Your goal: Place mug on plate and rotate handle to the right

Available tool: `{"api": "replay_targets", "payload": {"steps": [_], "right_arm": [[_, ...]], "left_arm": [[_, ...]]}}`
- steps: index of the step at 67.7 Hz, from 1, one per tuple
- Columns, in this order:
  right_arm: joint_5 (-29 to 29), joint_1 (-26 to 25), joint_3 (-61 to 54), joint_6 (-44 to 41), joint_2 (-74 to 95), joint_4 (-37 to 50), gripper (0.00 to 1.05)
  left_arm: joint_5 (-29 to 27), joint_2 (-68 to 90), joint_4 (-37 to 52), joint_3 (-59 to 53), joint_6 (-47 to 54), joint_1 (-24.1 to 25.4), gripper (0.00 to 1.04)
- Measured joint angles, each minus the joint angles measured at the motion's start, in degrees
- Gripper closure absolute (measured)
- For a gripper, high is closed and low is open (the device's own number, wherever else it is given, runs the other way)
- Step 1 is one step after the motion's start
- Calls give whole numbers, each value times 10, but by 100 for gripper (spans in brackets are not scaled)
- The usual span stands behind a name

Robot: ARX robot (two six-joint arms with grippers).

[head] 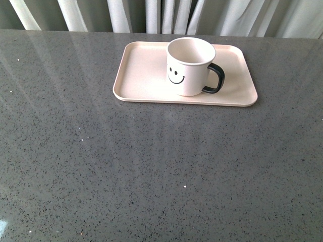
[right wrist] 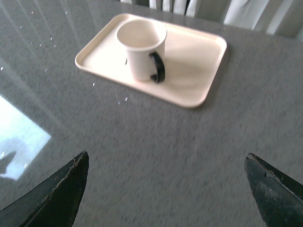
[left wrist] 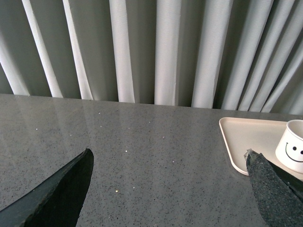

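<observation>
Grey countertop [head: 151, 176] | mug [head: 194, 63] upright on plate [head: 141, 75] | handle [head: 217, 78] right | smiley print [head: 176, 75]

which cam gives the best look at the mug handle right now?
Front view: the handle shows side-on as a full C loop, pointing right off the mug. Right wrist view shows it nearly edge-on and blurred. Left wrist view catches only the mug's face side at the frame edge; no handle visible.

Cream smiley mug [head: 189, 65], pink plate [head: 141, 75]
</observation>
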Motion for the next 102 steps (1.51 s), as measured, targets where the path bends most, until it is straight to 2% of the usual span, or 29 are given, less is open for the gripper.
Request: {"api": "replay_targets", "payload": {"steps": [6, 16, 31, 42, 64, 102], "right_arm": [[17, 12, 70, -5, 155, 80, 9], [40, 49, 166, -4, 346, 123, 9], [84, 101, 351, 46, 565, 108, 9], [99, 116, 462, 103, 656, 71, 9], [109, 130, 569, 150, 737, 9, 9], [120, 150, 648, 164, 808, -46, 11]], "left_arm": [[0, 0, 0, 0, 0, 0, 9], [0, 0, 0, 0, 0, 0, 9], [0, 0, 0, 0, 0, 0, 9], [0, 0, 0, 0, 0, 0, 9], [0, 0, 0, 0, 0, 0, 9], [0, 0, 0, 0, 0, 0, 9]]}}
